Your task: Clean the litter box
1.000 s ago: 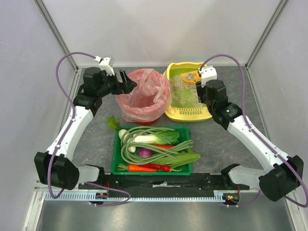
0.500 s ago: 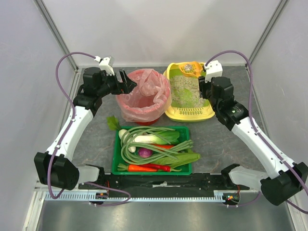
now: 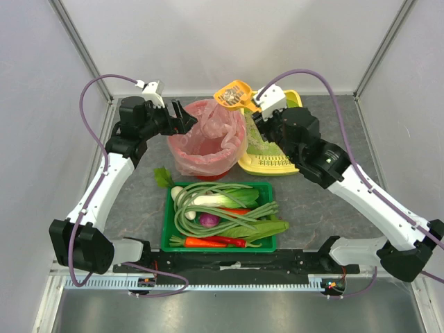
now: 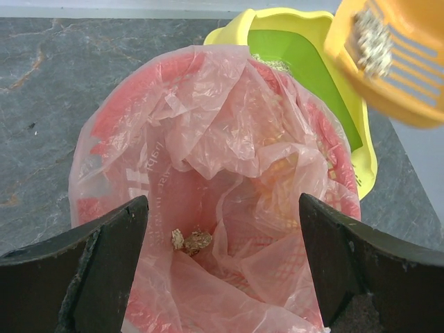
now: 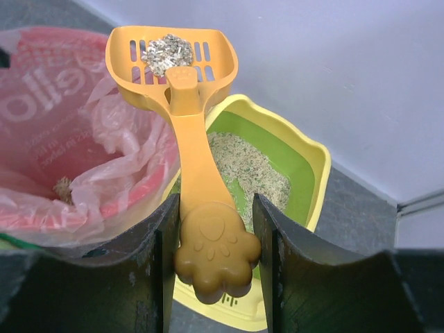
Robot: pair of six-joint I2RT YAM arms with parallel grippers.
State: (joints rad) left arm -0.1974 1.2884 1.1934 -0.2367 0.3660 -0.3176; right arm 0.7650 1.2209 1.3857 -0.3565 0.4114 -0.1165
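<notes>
**Right claw (image 5: pixel 215 232) clamps an orange scoop (image 5: pixel 171 62) by its paw-shaped handle, a clump of litter in the slotted head, above the far rim of the pink-bagged red bin (image 3: pixel 182 161).**
The scoop is held near level, apparently so nothing spills short of the bag. The yellow litter box (image 5: pixel 316 163) sits just beside the bin toward the tabletop's far edge, keeping the carry short. The left claw (image 4: pixel 222 208), spread wide and empty, hangs over the bin's mouth.

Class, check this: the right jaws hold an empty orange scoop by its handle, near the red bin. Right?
No: the scoop is not empty. A clump of litter lies in its head, as the right wrist view shows. The right jaws do hold it by its handle, near the red bin.
</notes>
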